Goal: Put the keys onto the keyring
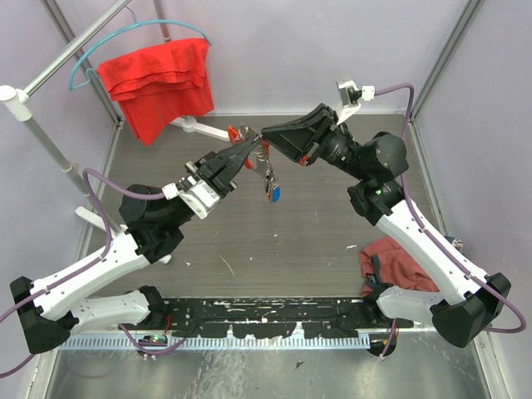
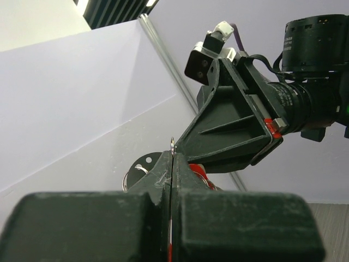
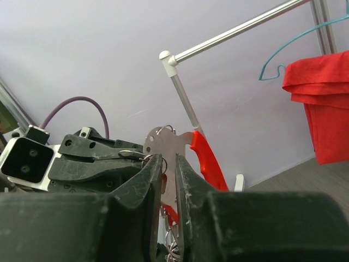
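Both grippers meet above the middle of the table. My left gripper (image 1: 246, 151) (image 2: 172, 158) is shut, and the thin edge of a metal keyring (image 2: 172, 144) sticks out between its tips. Beside them is a silver plate with holes (image 3: 166, 143) that has red handles (image 3: 206, 161). The keys (image 1: 268, 174) hang below the meeting point, with a blue tag (image 1: 275, 194) lowest. My right gripper (image 1: 268, 137) (image 3: 170, 161) faces the left one. Its jaws are a narrow gap apart, with the plate showing in the gap and a small ring (image 3: 158, 161) by its left finger.
A red cloth (image 1: 158, 79) hangs on a blue hanger (image 1: 141, 37) from a rack pole (image 1: 75, 50) at the back left. The rack's white foot (image 1: 195, 125) lies behind the grippers. A dull red cloth (image 1: 391, 262) lies beside the right arm.
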You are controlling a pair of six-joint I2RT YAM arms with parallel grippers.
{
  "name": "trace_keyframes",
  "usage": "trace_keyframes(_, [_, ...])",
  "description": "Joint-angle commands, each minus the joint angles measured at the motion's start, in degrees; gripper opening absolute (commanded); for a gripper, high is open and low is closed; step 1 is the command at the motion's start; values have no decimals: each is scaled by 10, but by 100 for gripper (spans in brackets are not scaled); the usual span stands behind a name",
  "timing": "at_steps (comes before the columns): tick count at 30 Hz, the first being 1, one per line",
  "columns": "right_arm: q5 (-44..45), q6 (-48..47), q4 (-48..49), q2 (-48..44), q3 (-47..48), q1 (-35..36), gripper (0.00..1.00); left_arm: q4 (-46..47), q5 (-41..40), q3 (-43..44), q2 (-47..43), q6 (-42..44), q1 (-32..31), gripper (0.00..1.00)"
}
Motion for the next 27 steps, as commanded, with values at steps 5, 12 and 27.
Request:
trace_keyframes(5, [9,-78,-60,-27,42,-2,32,50,30,-2,-12,-4,-5,0])
trace_keyframes(12, [4,-154,-82,-64,46,-2,42,38,30,-6,-26,-15,-5,0])
trace_keyframes(27, [-176,-402,-220,-87,126,-2,42,35,124,1,-50,-165,-5,0])
